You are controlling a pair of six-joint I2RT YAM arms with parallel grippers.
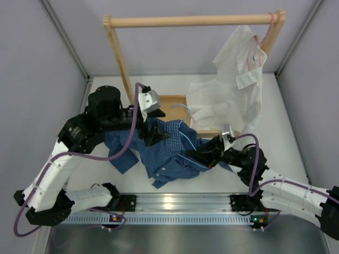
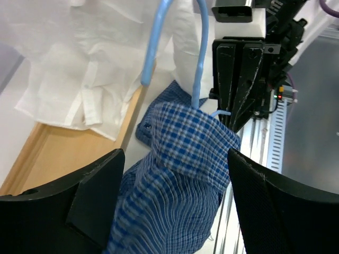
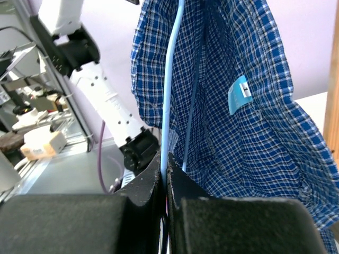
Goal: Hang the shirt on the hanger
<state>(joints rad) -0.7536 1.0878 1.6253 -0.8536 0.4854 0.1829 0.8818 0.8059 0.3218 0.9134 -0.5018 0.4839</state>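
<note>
The blue checked shirt (image 1: 164, 151) hangs bunched over the table between both arms. My left gripper (image 1: 153, 136) hovers over its upper part, jaws wide open, with a fold of the shirt (image 2: 183, 159) lying loose between the fingers (image 2: 95, 196). The light-blue wire hanger (image 2: 200, 58) runs down into the shirt's collar area. My right gripper (image 1: 204, 153) is shut on one wire of the hanger (image 3: 168, 100), and the shirt (image 3: 249, 121) drapes right beside it with its inside and label showing.
A wooden rack (image 1: 190, 21) stands at the back. A larger white shirt (image 1: 233, 90) hangs from it on a pink hanger (image 1: 265, 37), drooping onto the rack's wooden base (image 2: 58, 153). A metal rail (image 1: 175, 203) runs along the near edge.
</note>
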